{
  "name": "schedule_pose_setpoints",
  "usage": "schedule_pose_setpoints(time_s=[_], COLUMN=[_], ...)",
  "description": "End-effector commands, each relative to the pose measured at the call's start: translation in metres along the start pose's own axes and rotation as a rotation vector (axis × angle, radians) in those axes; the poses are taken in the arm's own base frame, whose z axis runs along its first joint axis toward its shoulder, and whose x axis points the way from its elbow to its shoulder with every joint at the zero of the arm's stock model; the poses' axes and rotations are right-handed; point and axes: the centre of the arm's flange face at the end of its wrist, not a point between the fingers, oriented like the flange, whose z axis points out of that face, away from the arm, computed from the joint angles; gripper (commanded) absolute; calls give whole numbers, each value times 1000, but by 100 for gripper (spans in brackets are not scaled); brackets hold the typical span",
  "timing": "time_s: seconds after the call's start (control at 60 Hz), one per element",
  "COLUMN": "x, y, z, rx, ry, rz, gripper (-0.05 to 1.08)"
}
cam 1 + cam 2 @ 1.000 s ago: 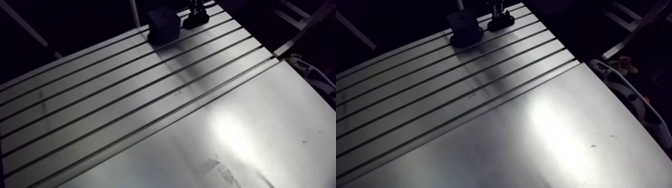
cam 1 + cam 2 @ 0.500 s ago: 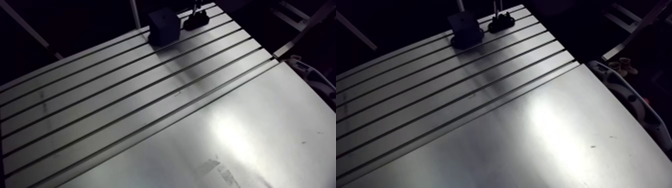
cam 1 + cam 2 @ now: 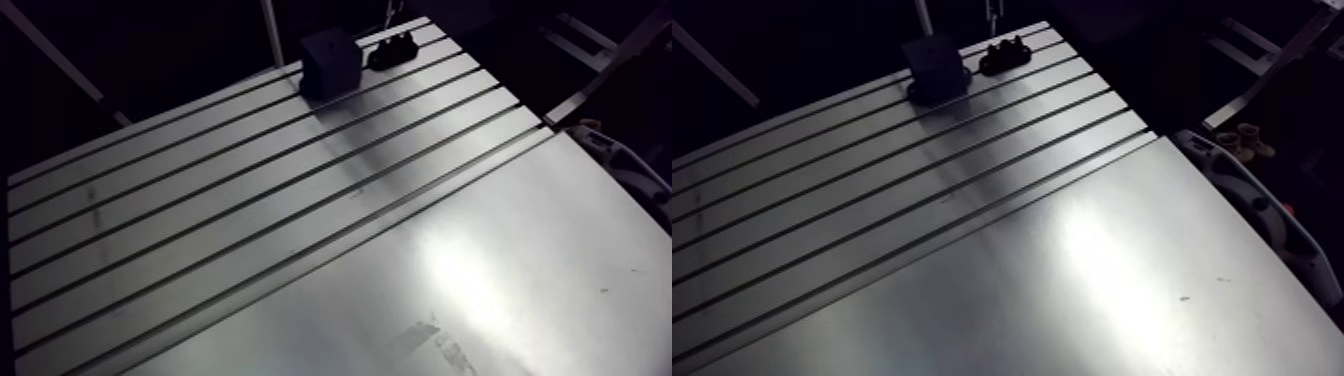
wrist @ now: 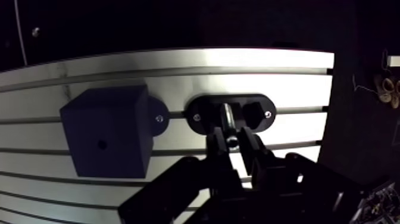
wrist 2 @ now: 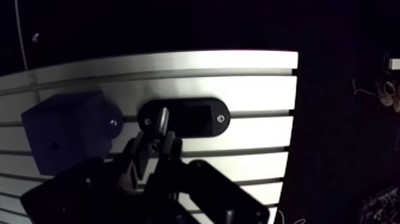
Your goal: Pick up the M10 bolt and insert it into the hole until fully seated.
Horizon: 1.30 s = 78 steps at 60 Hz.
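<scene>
Bolt in the claw beside the block, with insertion not yet begun.

One slotted table [image 3: 300,230] carries one dark block [image 4: 107,137], and just beside the block sits one black oval holder [image 4: 262,102]. One gripper [image 4: 233,146] hangs over that holder on the side away from the block. Its two fingers are drawn narrow and clamped on the single M10 bolt [image 4: 227,116]. The bolt is apart from the block's one small hole [image 4: 102,143]. Judgement: lift clear of the holder, carry across to the block and square the shank to the hole's axis before pressing — any tilt risks jamming at the rim.
</scene>
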Motion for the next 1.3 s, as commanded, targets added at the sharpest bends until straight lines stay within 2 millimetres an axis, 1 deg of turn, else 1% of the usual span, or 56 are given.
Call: schedule_pose_setpoints(time_s=[0.017, 0.15, 0.183, 0.2, 0.217, 0.267, 0.283, 0.3, 0.317, 0.333, 0.35, 0.367, 0.383, 0.567, 0.633, 0.683, 0.717, 0.75, 0.817, 1.0, 1.183, 1.3], x=[2, 3, 4, 4, 5, 7, 9, 9, 11, 11, 12, 12, 12, 15, 19, 21, 26, 26, 33, 39, 47, 50], y=[-2, -4, -4, -4, -4, -5, -7, -7, -10, -10, -13, -13, -14, -24, -31, -33, -41, -41, -52, -58, -65, -73], z=[-19, -32, -41, -41, -46, -51, -57, -57, -62, -62, -68, -68, -72, -90, -96, -96, -96, -96, -91, -81, -82, -78], rx=[0, 26, 36, 36, 36, 35, 34, 34, 34, 34, 36, 36, 41, 69, 78, 81, 84, 84, 85, 91, 77, 82], ry=[4, -44, -64, -64, -66, -68, -67, -67, -71, -71, -78, -78, -90, -149, -179, -191, -210, -210, -228, -258, -278, -305], rz=[8, 22, 46, 46, 54, 58, 59, 59, 60, 60, 61, 61, 62, 51, 40, 39, 28, 28, 12, 11, -2, -15], gripper=[99, 103, 104, 104, 105, 106, 107, 107, 108, 108, 108, 108, 108, 108, 108, 108, 108, 108, 108, 108, 108, 108])
